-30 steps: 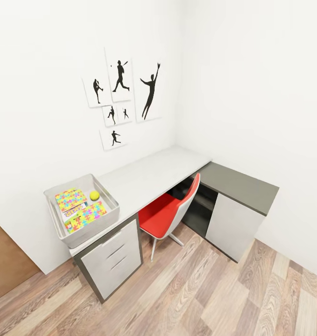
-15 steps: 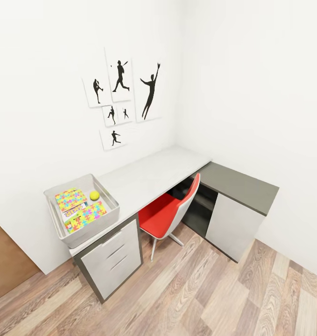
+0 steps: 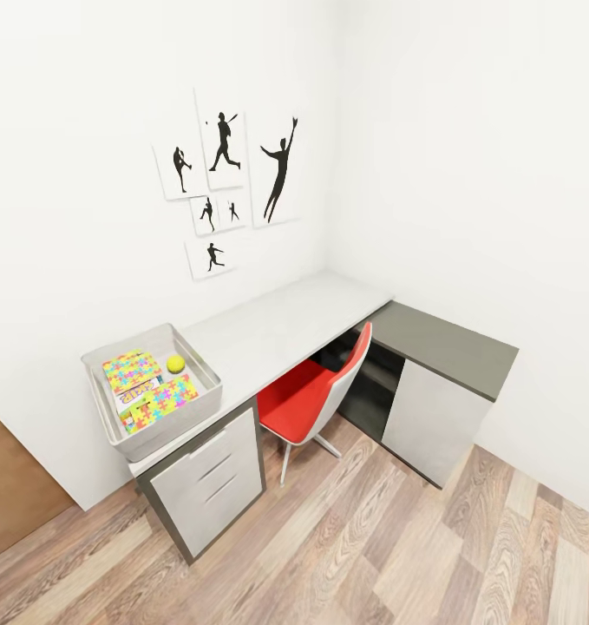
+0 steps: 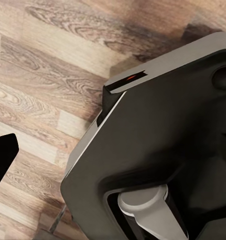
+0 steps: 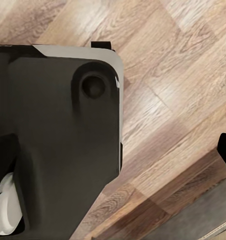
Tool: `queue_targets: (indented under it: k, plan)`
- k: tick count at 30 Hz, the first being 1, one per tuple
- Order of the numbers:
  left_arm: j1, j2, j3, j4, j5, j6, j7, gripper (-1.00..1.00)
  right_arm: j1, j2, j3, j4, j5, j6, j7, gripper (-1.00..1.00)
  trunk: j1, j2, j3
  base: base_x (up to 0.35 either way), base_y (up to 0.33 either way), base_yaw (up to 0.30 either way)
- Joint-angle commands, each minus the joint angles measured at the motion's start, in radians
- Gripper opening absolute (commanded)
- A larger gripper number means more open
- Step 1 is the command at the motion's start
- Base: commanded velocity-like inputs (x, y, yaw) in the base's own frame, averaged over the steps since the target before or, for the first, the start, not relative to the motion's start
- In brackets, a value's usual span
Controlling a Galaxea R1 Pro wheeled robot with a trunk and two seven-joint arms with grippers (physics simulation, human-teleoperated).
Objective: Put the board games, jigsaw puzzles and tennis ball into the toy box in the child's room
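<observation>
Nothing has moved over the last second: the bin on the desk holds two puzzles, a game box and the ball, and neither pincer's state can be told.

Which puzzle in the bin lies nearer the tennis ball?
The front jigsaw puzzle, just below the tennis ball; the other puzzle lies toward the toy box's back-left.

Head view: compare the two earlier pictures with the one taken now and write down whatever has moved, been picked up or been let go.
Nothing visibly changed. The toy box sits at the same end of the table, with the two jigsaw puzzles, the tennis ball and a board game inside it, and the red chair is in the same place.
</observation>
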State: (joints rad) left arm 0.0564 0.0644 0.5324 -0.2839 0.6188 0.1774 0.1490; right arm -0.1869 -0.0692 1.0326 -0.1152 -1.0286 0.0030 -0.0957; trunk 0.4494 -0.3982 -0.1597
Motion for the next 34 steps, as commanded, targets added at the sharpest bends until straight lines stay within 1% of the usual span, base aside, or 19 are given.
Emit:
queue_targets:
  k: [1, 14, 19, 34]
  plan:
    - [0.001, 0.0, 0.0, -0.005, 0.01, 0.007, 0.006, 1.0, 0.0, 0.0, 0.009, -0.004, -0.01, 0.0, -0.006, 1.0, 0.001, -0.002, -0.002, 0.0, 0.0, 0.0]
    - [0.0, -0.001, 0.0, -0.005, 0.01, 0.007, 0.006, 1.0, 0.0, 0.003, 0.008, -0.007, -0.012, -0.003, -0.004, 1.0, 0.001, -0.002, -0.002, 0.0, 0.0, 0.0]
    - [0.0, -0.001, 0.0, -0.005, 0.01, 0.007, 0.006, 1.0, -0.001, 0.009, 0.007, -0.007, -0.013, -0.005, -0.004, 1.0, 0.001, -0.002, -0.002, 0.0, 0.0, 0.0]
    - [0.0, -0.001, 0.0, -0.005, 0.01, 0.007, 0.006, 1.0, -0.001, 0.012, 0.006, -0.008, -0.013, -0.008, -0.004, 1.0, 0.001, -0.002, -0.002, 0.0, 0.0, 0.0]
